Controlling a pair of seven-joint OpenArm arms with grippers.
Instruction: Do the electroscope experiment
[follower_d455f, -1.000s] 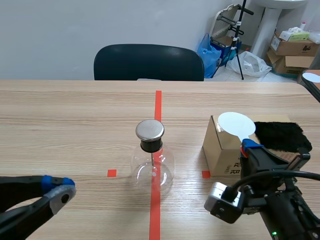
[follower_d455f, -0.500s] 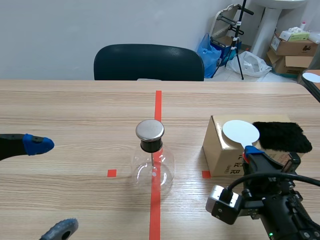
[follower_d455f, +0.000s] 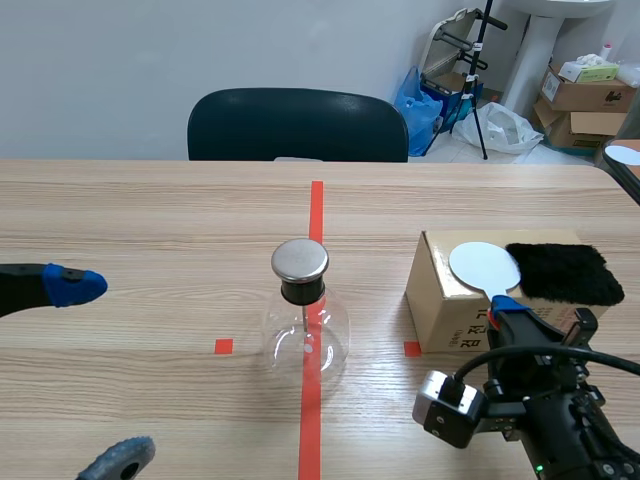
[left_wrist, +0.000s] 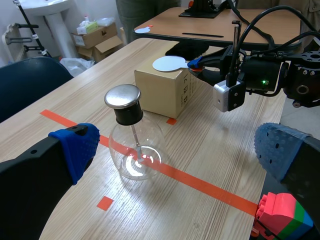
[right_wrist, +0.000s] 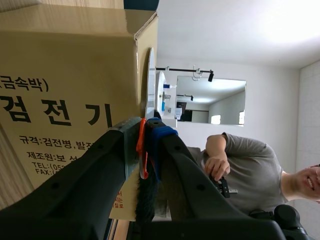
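Finding 1, step in hand: your right gripper (follower_d455f: 505, 308) is clamped on the thin orange handle of the white disc paddle (follower_d455f: 483, 265). The disc sits over the top of the cardboard box (follower_d455f: 440, 305), just left of the black fur pad (follower_d455f: 560, 272). I cannot tell whether it touches the box. I judge this to be the putting-down stage, with the paddle being laid on the box.

Finding 2, next move: open your right gripper and leave the paddle on the box. The electroscope flask (follower_d455f: 305, 335) stands upright on the centre tape line, well apart from the box.

Finding 3, orientation: the paddle's long axis runs near to far, handle near, disc at the far end, face roughly upward.

Finding 4: your left gripper (follower_d455f: 95, 372) is spread wide and empty, well left of the flask.
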